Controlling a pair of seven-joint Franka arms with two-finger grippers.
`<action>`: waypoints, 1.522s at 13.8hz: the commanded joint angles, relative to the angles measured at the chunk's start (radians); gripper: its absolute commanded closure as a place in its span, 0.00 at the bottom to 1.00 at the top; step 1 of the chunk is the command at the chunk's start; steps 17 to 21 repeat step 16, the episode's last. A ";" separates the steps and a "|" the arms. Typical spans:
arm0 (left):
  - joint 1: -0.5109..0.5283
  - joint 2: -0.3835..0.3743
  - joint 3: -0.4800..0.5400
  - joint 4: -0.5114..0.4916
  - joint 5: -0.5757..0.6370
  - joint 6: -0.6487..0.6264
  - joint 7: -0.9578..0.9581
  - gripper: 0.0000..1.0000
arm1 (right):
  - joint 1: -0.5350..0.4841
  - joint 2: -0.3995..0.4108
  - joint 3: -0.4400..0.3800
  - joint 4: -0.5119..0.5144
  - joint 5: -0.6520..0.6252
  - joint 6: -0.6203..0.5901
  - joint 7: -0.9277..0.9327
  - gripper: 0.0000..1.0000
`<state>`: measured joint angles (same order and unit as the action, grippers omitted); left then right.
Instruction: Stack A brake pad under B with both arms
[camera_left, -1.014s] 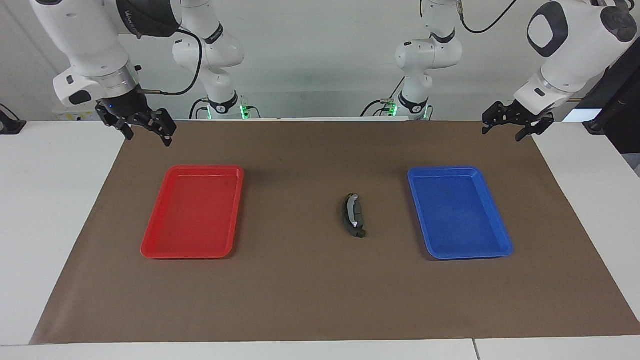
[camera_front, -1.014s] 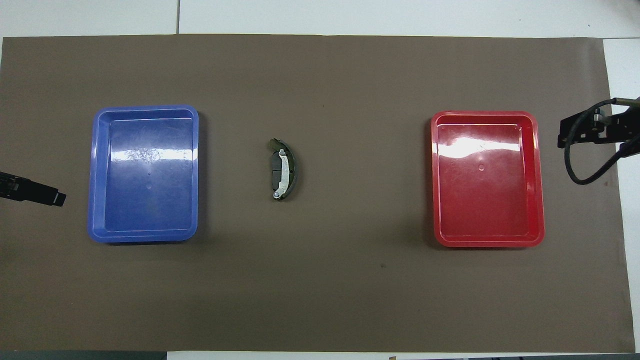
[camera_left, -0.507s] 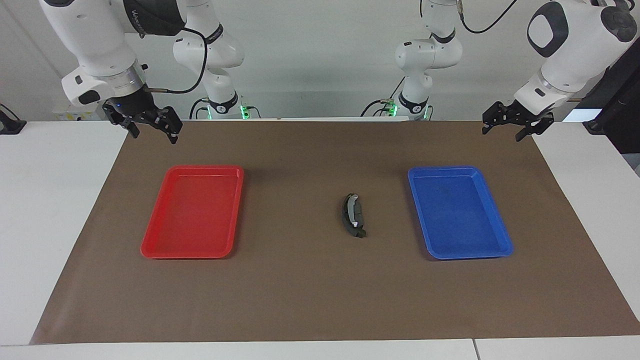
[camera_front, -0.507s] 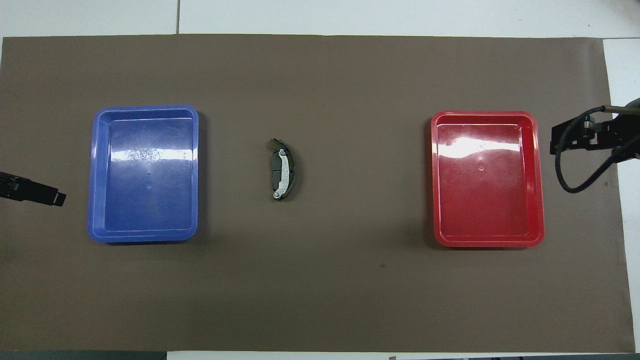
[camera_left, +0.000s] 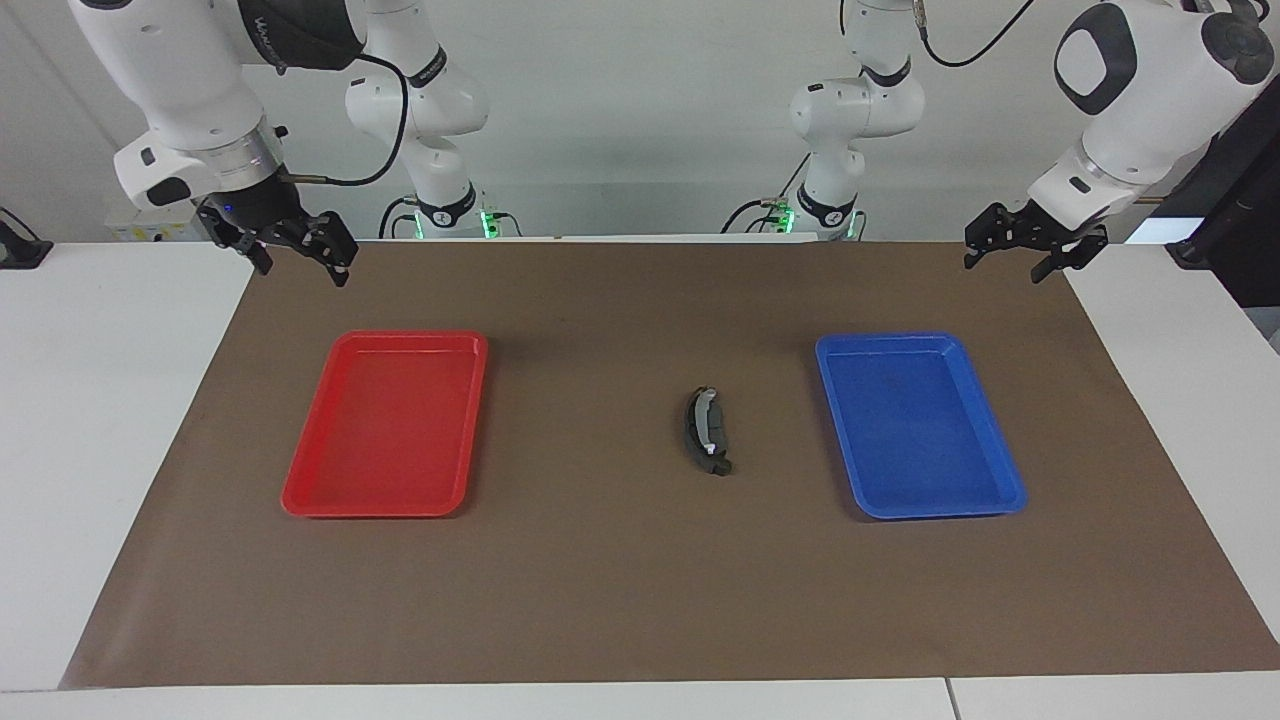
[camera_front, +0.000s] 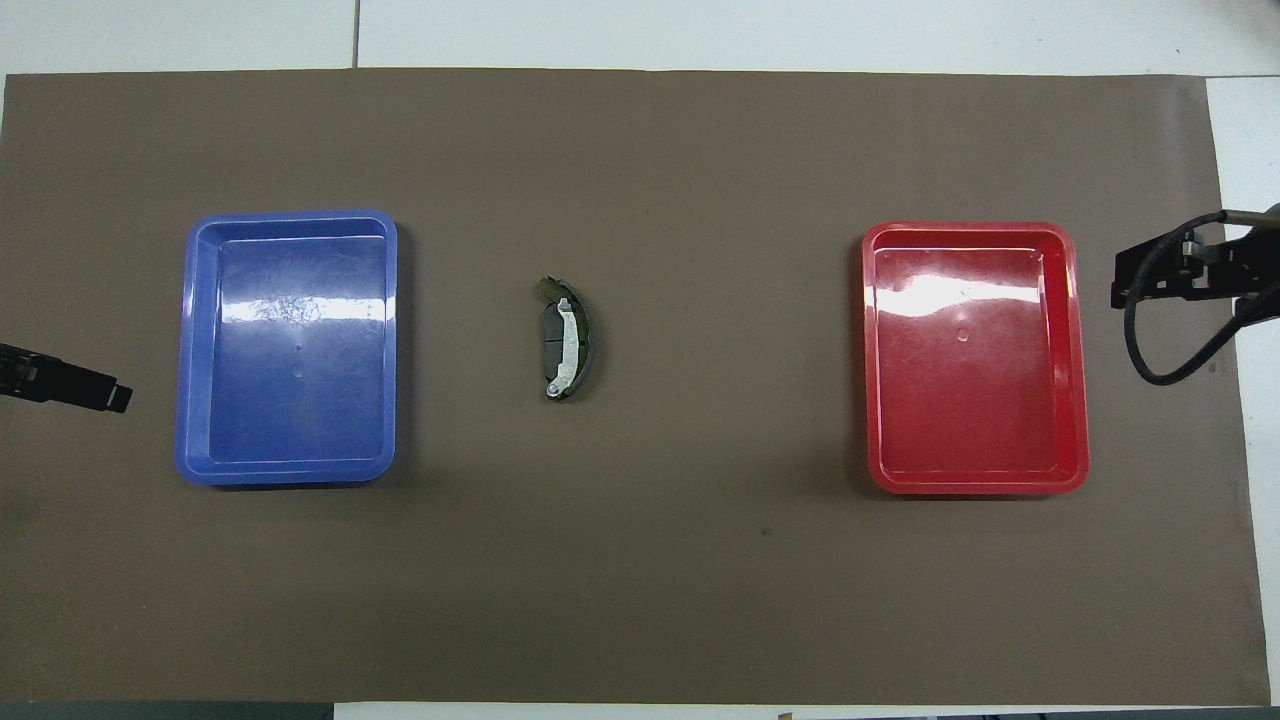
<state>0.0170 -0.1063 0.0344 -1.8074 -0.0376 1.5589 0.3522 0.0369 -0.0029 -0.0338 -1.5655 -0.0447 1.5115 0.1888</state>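
Since both pieces look stiff, heavy and flat, I'd pinch B (camera_left: 706, 431) across its narrow width; atop the A brake pad (camera_front: 551, 338), it lies mid-desk, well apart from my open left gripper (camera_left: 1018, 247) and open right gripper (camera_left: 290, 250).

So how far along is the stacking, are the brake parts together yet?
It looks done: B, with its silvery band, lies on top of the A brake pad on the brown mat, between the blue tray and the red tray, both empty. Nothing is in hand: the left gripper and right gripper are open, raised near the mat's corners. Nothing visible is left to do.
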 joint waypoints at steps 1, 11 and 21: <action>0.006 -0.009 -0.004 -0.010 0.001 0.004 0.005 0.00 | 0.003 -0.012 -0.005 -0.008 0.006 0.010 -0.022 0.00; 0.006 -0.009 -0.004 -0.010 0.001 0.004 0.005 0.00 | -0.006 -0.016 -0.005 -0.013 0.006 0.009 -0.106 0.00; 0.006 -0.009 -0.004 -0.010 0.001 0.004 0.005 0.00 | -0.006 -0.019 -0.005 -0.019 0.008 0.007 -0.109 0.00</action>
